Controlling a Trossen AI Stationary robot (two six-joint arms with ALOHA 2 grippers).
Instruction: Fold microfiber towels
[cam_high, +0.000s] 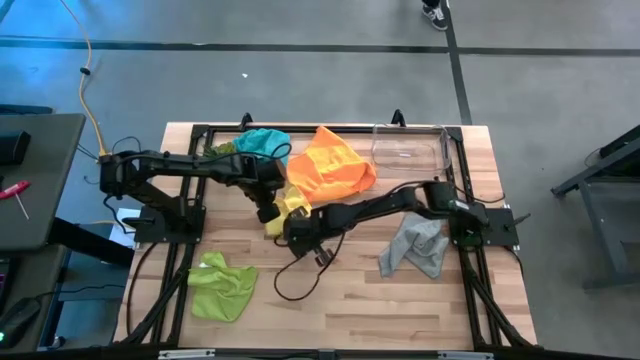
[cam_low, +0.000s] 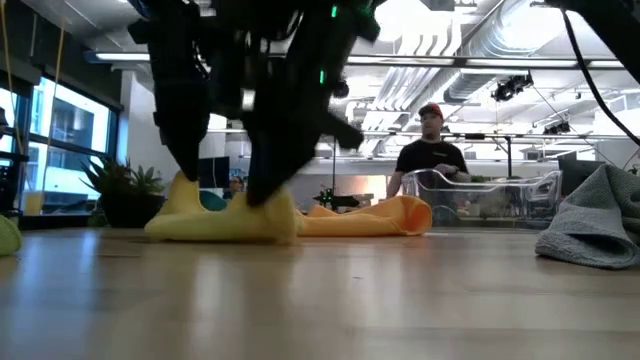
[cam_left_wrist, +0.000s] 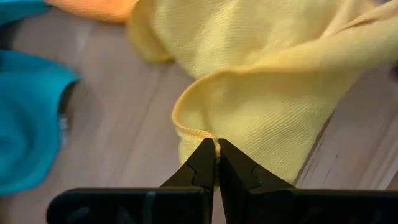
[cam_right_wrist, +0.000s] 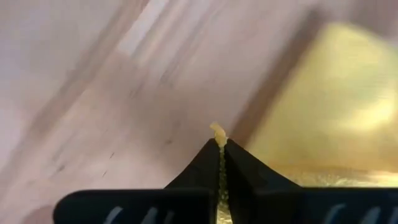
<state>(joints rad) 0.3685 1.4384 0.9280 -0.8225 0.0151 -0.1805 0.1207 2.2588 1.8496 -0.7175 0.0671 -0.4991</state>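
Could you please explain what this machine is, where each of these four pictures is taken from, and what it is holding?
Two dark robot arms work at a wooden table. One picture looks straight down from above, one looks level across the tabletop, and two come from cameras on the wrists. Towels lie about: teal towel, orange towel, grey towel, lime green towel, beside a clear bin. The left end effector and the right end effector are each shut on an edge of the yellow towel. A person stands behind.
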